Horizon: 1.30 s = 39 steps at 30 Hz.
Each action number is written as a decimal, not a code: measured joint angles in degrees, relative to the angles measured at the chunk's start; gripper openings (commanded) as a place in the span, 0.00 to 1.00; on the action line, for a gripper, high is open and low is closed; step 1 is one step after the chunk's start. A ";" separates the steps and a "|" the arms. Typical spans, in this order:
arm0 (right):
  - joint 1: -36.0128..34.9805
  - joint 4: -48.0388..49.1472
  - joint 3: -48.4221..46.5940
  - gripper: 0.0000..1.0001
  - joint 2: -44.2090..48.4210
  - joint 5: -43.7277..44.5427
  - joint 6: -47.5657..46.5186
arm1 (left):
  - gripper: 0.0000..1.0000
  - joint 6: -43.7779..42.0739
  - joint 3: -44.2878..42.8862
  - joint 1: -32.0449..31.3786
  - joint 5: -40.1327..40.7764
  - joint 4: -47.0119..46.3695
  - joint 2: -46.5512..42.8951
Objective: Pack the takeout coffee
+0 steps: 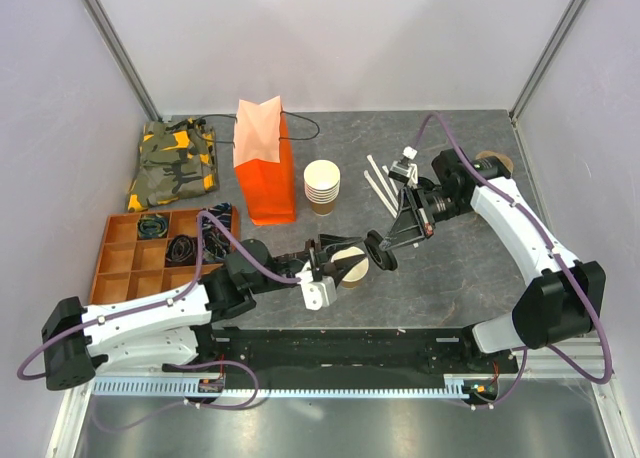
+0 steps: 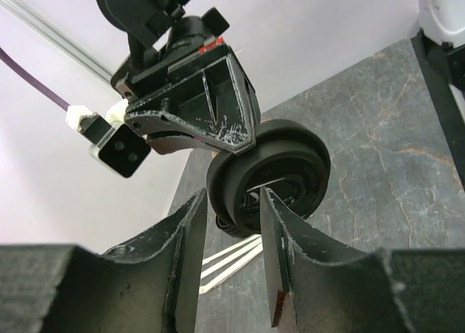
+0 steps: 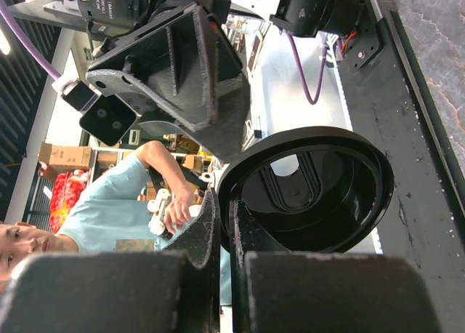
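From above, the takeout coffee cup (image 1: pixel 350 268) appears to stand upright on the table (image 1: pixel 450 273), its long axis vertical and its uncovered mouth facing up. It sits well below the raised tips of the left gripper (image 1: pixel 333 262); the fingers do not touch it. The black lid (image 1: pixel 381 251) hangs on edge higher up, past the cup, on the side away from the left gripper, pinched by the right gripper (image 1: pixel 392 240), which reaches in from the opposite side.

From the left wrist, we see the jaws a little apart, with a narrow gap and nothing in it; the cup is out of sight here. Straight ahead of the fingertips (image 2: pixel 195 202) the lid (image 2: pixel 290 166) stands on edge, its round face turned toward this gripper; the right gripper clamps its upper rim; white sticks (image 2: pixel 229 259) lie on the table farther ahead.

From the right wrist, we see the fingers (image 3: pixel 207 224) pressed together on the lid's rim; the lid's (image 3: pixel 320 180) hollow face turns toward the camera; the left gripper is just beyond the lid; the cup is hidden.
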State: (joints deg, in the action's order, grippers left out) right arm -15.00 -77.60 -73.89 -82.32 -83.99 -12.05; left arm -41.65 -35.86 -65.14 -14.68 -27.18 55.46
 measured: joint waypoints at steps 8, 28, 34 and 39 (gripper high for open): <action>-0.66 0.02 0.00 0.00 0.00 -0.02 0.28 | 0.41 -0.98 0.04 -0.15 2.10 -1.22 2.32; -1.40 0.22 0.00 0.00 -0.02 -0.02 0.31 | 0.30 -1.33 0.68 -0.20 3.91 -1.68 3.39; -2.01 0.35 0.00 0.00 -0.02 -0.02 0.31 | 0.29 -1.31 0.68 -0.20 4.09 -1.68 3.43; -2.14 0.39 0.00 0.00 -0.02 -0.02 0.28 | 0.21 -1.29 0.68 -0.20 4.04 -1.66 3.54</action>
State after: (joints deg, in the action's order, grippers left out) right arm -17.15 -77.21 -73.89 -82.35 -84.01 -11.77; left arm -42.94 -35.18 -65.34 -10.63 -28.84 59.00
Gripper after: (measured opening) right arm 0.029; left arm 0.261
